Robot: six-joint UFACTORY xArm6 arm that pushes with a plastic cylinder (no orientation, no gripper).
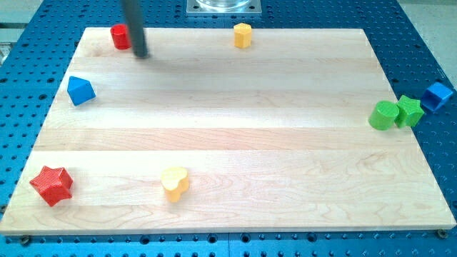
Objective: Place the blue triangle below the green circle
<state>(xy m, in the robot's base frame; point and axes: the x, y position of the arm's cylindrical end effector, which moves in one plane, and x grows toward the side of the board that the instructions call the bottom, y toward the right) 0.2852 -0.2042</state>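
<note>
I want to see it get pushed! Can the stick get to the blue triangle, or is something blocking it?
Probably yes. My tip sits near the view's top left, beside the red block, and only bare board lies between it and the blue triangle just below.

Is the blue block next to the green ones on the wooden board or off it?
Off. The blue cube sits past the wooden board's right edge, on the blue perforated table, beside the green star.
</note>
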